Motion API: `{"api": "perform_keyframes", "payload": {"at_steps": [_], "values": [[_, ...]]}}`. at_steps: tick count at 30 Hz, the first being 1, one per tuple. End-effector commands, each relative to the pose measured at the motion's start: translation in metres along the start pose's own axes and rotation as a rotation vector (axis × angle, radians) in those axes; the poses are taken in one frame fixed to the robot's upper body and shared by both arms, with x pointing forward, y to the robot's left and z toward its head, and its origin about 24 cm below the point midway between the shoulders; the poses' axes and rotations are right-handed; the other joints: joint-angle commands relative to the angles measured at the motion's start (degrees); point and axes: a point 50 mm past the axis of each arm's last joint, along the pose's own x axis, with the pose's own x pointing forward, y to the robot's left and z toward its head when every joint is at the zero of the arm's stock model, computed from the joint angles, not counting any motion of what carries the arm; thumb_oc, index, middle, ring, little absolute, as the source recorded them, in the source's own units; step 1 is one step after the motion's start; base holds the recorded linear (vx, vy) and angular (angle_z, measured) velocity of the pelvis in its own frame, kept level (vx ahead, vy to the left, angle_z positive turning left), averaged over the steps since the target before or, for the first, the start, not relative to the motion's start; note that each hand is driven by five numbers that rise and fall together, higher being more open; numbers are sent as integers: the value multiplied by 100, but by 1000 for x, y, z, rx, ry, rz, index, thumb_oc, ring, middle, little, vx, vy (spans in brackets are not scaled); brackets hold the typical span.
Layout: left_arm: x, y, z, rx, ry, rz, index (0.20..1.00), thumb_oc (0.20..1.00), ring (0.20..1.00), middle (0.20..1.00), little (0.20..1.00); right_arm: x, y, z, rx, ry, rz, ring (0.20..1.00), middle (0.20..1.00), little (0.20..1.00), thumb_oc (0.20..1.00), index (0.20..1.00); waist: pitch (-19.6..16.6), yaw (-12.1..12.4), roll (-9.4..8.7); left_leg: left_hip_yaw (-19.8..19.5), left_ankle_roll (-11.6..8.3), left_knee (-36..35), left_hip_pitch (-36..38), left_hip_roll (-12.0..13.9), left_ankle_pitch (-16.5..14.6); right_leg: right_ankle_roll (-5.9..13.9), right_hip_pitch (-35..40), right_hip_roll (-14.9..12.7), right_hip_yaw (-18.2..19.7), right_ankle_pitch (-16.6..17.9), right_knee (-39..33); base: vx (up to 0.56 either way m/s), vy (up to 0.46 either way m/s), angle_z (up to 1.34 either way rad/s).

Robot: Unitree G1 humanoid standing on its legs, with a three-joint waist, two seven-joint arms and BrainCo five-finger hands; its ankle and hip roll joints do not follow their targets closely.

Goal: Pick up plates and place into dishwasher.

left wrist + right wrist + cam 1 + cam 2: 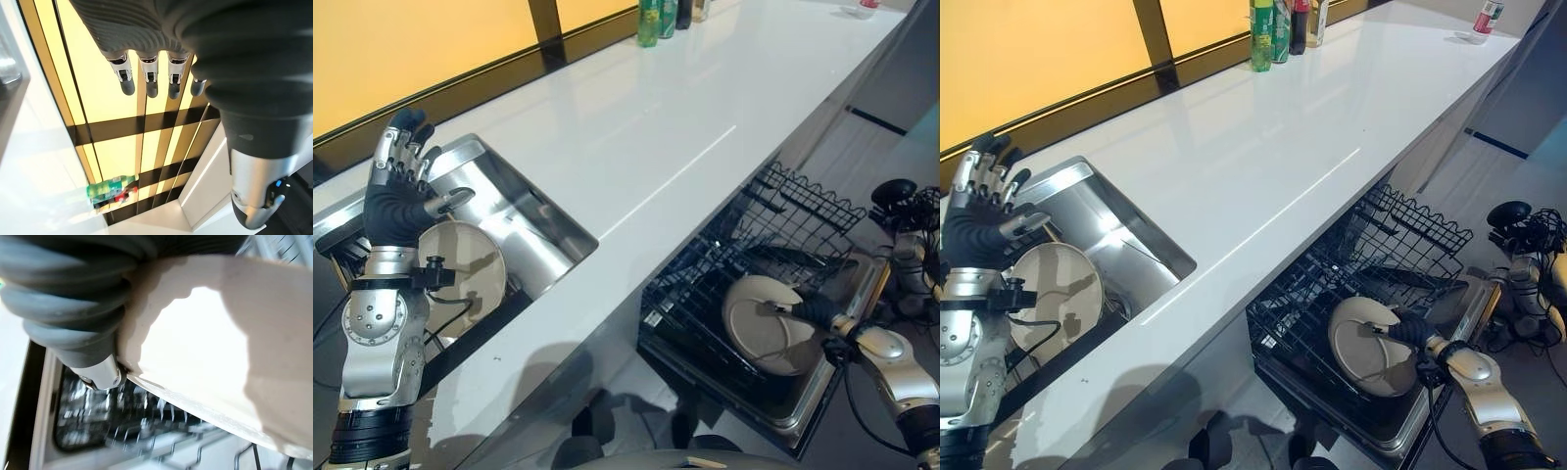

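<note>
Cream plate [766,328] sits in the dishwasher rack [773,235], pinched by the right hand [811,311]. Left hand [399,186] is raised over the sink [524,230], fingers straight, released.

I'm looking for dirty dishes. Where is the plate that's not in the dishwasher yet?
The plate leans in the sink, on the robot's left, below its raised left hand.

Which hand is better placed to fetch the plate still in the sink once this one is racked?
The left hand: it hovers open right above the plate in the sink. The right hand is far across the counter, shut on the plate in the dishwasher rack.
</note>
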Motion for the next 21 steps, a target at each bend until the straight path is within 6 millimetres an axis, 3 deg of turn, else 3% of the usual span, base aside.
{"api": "perform_keyframes", "payload": {"at_steps": [1,7,21], "values": [[9,0,2,24,-35,-36,1000,1000,1000,1000,1000,5,-11,35,-16,-196,31,200,200,200,200,200,-292,226,-58,-249,-60,319,-334,257,208,9,-501,22,-253,-28,518,66,-48,2],[9,0,-1,24,-30,-46,1000,1000,1000,1000,1000,10,-7,37,-4,-224,69,200,200,200,200,200,-262,304,10,-357,-86,358,-410,263,213,2,-510,9,-318,-74,549,40,-23,7],[12,-12,2,0,-49,-47,1000,1000,1000,1000,1000,21,47,-18,-98,81,353,200,200,200,200,200,10,368,130,-521,-88,379,-559,138,271,-20,-574,-91,-389,-108,580,5,24,6]]}}
